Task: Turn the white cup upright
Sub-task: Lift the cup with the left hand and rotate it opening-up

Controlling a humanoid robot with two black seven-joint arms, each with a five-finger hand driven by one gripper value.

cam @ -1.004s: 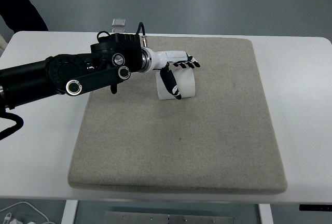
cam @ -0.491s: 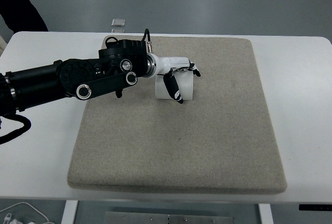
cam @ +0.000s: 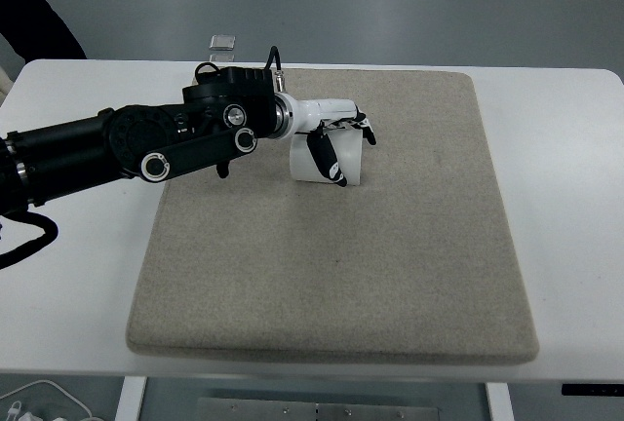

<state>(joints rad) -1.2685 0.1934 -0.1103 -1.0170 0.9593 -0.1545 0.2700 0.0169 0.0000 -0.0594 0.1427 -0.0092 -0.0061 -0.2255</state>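
A: Where's the white cup (cam: 329, 161)?

B: On the grey mat (cam: 390, 275), near its far edge, about midway from left to right. It lies under the left hand (cam: 334, 138), whose arm reaches in from the desk's (cam: 556, 148) left side.

A: Are the fingers on it?

B: Curled over it, the thumb down the near face, the others over the far side. It looks like a grasp, though how firm I cannot tell.

A: How should the flip go?

B: I'd tighten first, lift it clear of the mat, then roll the wrist slowly so the cup can't slip, and set it down flat before letting go.

A: The right hand?

B: Out of sight.
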